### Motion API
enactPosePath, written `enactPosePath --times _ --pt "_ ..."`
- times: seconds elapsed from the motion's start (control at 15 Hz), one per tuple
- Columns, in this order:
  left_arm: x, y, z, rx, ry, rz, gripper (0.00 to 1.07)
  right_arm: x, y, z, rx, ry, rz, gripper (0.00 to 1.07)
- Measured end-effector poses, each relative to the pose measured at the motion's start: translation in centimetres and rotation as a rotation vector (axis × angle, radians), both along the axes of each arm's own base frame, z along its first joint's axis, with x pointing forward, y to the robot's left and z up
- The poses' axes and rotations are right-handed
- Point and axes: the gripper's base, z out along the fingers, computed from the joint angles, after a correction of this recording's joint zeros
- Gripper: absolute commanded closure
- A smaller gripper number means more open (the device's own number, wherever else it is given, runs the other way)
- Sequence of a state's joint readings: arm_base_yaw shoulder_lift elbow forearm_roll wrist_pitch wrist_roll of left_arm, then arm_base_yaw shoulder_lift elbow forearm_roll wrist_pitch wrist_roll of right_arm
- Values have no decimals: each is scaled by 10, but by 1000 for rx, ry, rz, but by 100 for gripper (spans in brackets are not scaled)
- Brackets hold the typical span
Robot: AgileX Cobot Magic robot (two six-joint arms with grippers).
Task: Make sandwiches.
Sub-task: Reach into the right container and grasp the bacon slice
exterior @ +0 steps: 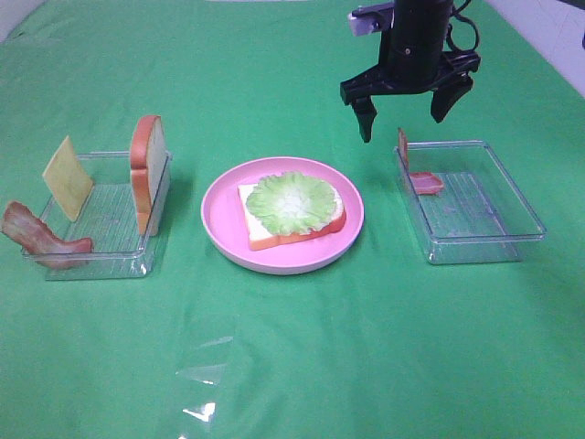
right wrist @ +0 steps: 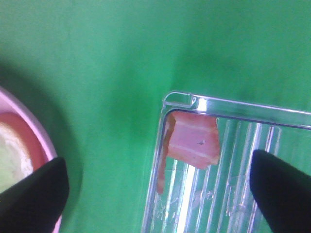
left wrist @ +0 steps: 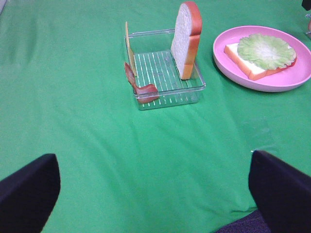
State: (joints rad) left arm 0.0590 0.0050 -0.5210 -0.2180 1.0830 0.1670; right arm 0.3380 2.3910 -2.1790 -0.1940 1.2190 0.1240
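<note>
A bread slice [exterior: 291,229] topped with green lettuce [exterior: 292,201] lies on the pink plate [exterior: 224,215]. The left tray [exterior: 101,247] holds an upright bread slice [exterior: 149,169], a cheese square [exterior: 67,176] and a bacon strip [exterior: 41,240]. The right tray [exterior: 475,242] holds a bacon strip [exterior: 416,174], which also shows in the right wrist view [right wrist: 192,143]. My right gripper [exterior: 407,110] is open and empty, hovering above the right tray's far left corner. My left gripper [left wrist: 155,194] is open and empty, well back from the left tray [left wrist: 167,92].
A green cloth [exterior: 302,357] covers the table. A clear plastic scrap [exterior: 203,375] lies on it near the front. The plate [left wrist: 272,80] with bread and lettuce also shows in the left wrist view.
</note>
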Motion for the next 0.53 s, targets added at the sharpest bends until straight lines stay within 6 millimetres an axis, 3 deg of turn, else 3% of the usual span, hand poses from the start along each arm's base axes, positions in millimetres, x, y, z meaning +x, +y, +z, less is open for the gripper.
enactPosePath --times 0.2,0.4,0.53 --pt "0 0 0 0 0 0 7 2 1 -22 -12 40 -19 11" --pt "0 0 0 0 0 0 7 3 1 -26 -12 42 -50 13" --pt "0 0 0 0 0 0 7 3 0 -26 -11 39 -65 20"
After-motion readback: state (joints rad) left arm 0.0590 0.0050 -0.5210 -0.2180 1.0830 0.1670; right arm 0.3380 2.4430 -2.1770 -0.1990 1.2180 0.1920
